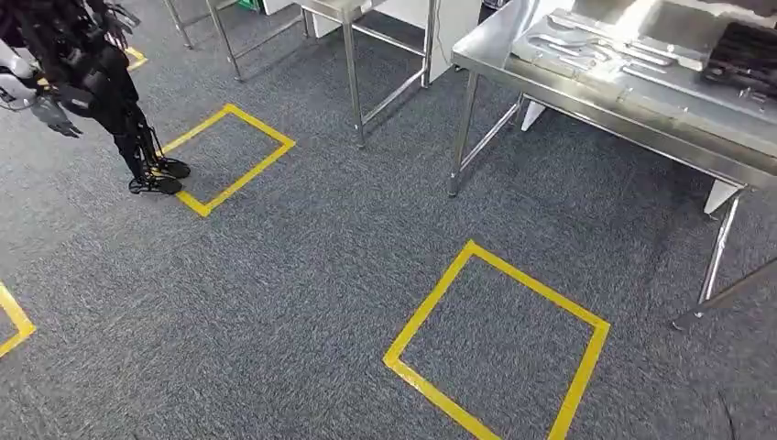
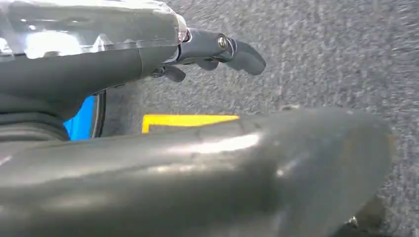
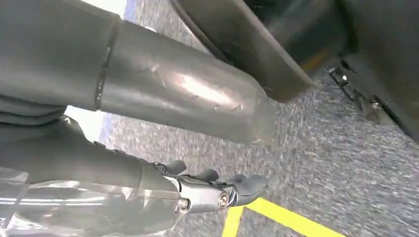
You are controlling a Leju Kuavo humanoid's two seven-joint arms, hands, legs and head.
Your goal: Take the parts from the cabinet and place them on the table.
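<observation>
Grey carpet (image 1: pixel 302 275) covers the floor in your head view, marked with yellow tape squares: 1 square (image 1: pixel 499 344) lies in the foreground just short of the table, and a 2nd square (image 1: pixel 229 158) lies further back to the left. You can see a steel table (image 1: pixel 586 96) at the upper right, standing on thin metal legs. Flat metal parts (image 1: pixel 596 50) lie on a tray on its top, and a dark tray (image 1: pixel 747 55) sits beside them at the far right edge. A 2nd steel frame (image 1: pixel 366 55) stands behind the table, further left. Another dark robot (image 1: pixel 92 82) stands at the upper left, its feet touching the corner of the 2nd square.

Check the left wrist view: the left hand (image 2: pixel 212 49) hangs over the carpet with its fingers (image 2: pixel 244 55) extended and slightly curled, apart from the thumb (image 2: pixel 296 163), and nothing lies between them. A strip of yellow tape (image 2: pixel 190 120) shows on the carpet past the hand.

Check the right wrist view: the right hand (image 3: pixel 217 190) is likewise empty, with its dark fingers (image 3: pixel 249 185) held out and spread away from the thick thumb (image 3: pixel 197 98). Yellow tape (image 3: pixel 286 219) forms a corner on the carpet just beyond the fingertips.
</observation>
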